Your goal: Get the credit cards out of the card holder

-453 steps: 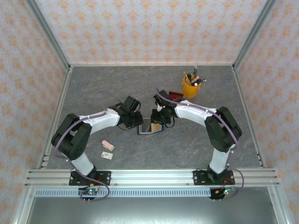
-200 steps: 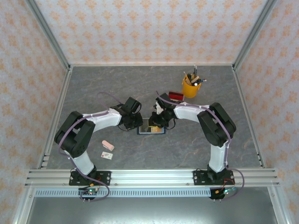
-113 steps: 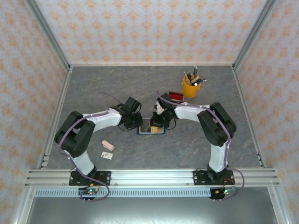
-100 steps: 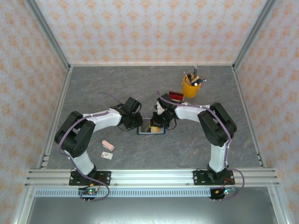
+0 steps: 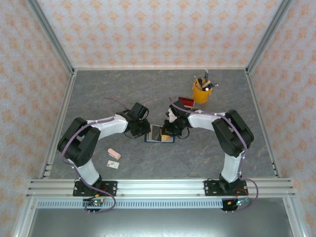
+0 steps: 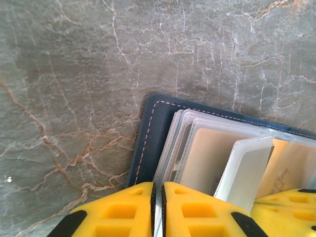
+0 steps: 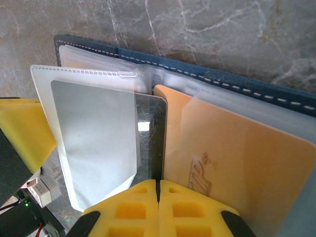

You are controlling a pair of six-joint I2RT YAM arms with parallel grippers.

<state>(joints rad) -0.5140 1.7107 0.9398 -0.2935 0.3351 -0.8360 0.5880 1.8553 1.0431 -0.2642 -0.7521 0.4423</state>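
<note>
The card holder (image 5: pixel 159 134), a navy wallet, lies open on the table between both arms. My left gripper (image 6: pixel 158 185) (image 5: pixel 146 131) is shut on the edge of its clear sleeves (image 6: pixel 170 148), beside the navy cover (image 6: pixel 147 138). My right gripper (image 7: pixel 159 181) (image 5: pixel 171 130) is shut on the lower edge of a dark grey credit card (image 7: pixel 150 133). That card sticks partway out of a frosted sleeve (image 7: pixel 94 133). A tan-orange credit card (image 7: pixel 232 163) sits in the sleeve to its right, against the navy cover (image 7: pixel 237 81).
A yellow cup of pens (image 5: pixel 201 92) and a clear tray with a red part (image 5: pixel 185 101) stand behind the right arm. A pink block (image 5: pixel 114 153) and a small white box (image 5: pixel 113 164) lie near the left arm's base.
My right gripper has closed at the holder's right side and turned slightly. The left gripper has stayed at the holder's left edge.
</note>
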